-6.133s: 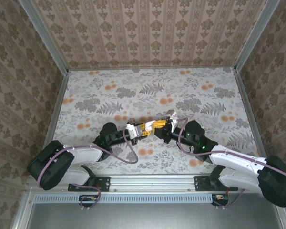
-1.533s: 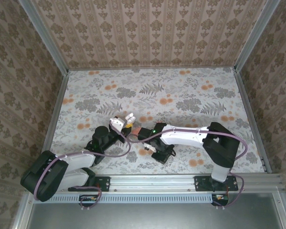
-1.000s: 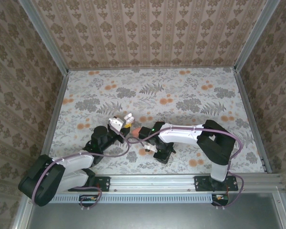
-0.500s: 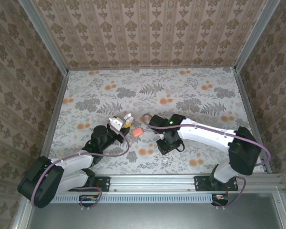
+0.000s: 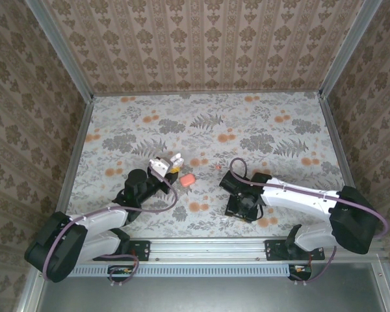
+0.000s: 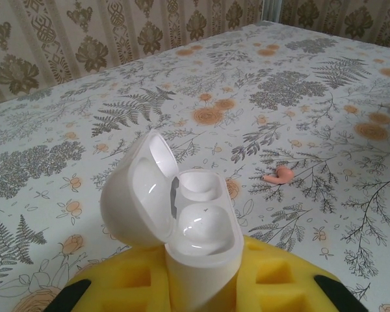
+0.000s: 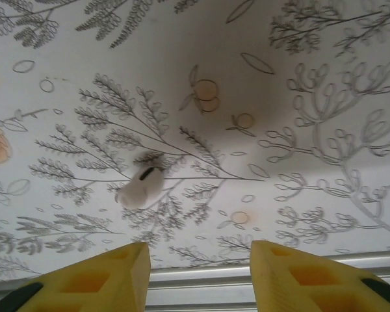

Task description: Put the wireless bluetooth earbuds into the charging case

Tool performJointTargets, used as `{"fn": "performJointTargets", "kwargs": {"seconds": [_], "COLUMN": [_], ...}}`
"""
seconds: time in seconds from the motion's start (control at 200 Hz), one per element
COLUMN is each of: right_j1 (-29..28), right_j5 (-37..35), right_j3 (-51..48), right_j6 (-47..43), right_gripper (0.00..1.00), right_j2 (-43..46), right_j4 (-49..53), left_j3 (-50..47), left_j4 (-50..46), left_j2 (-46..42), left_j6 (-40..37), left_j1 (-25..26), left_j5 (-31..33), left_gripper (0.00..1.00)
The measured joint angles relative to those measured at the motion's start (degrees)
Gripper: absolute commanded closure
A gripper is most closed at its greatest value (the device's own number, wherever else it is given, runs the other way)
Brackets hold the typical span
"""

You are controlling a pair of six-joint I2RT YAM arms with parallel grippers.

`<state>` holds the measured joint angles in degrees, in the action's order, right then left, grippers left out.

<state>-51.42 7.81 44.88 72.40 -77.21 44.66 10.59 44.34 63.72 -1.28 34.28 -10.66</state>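
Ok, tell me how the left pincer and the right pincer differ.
Left pincer is shut on the open white case; right pincer is open and empty. Left pincer points out across the table; right pincer faces down at a small white piece. Both have yellow pads.

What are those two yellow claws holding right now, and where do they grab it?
The left gripper pinches the open white charging case by its lower body. The right gripper is open and holds nothing.

White arm shells (image 5: 299, 194), black joints (image 5: 140, 184), looping purple cables (image 5: 173, 198), yellow claw fingers (image 7: 104, 276) with black corners
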Motion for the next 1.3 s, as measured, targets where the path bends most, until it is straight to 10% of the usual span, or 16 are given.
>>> {"fn": "performJointTargets", "kwargs": {"seconds": [0.85, 1.3], "right_j1": [-0.7, -11.7], "right_j5": [3.6, 8.3], "right_j3": [4.2, 8.3], "right_j6": [-0.7, -1.6], "right_gripper": [0.58, 0.6], "right_j2": [-10.9, -13.3], "right_j4": [-4.8, 0.3], "left_j3": [0.0, 0.0], "left_j4": [-0.3, -1.6], "left_j2": [-0.5, -1.2], "left_j6": [0.0, -0.3], "left_j1": [-1.2, -1.6], "left_j5": [-0.7, -0.7], "left_gripper": [0.91, 0.91]}}
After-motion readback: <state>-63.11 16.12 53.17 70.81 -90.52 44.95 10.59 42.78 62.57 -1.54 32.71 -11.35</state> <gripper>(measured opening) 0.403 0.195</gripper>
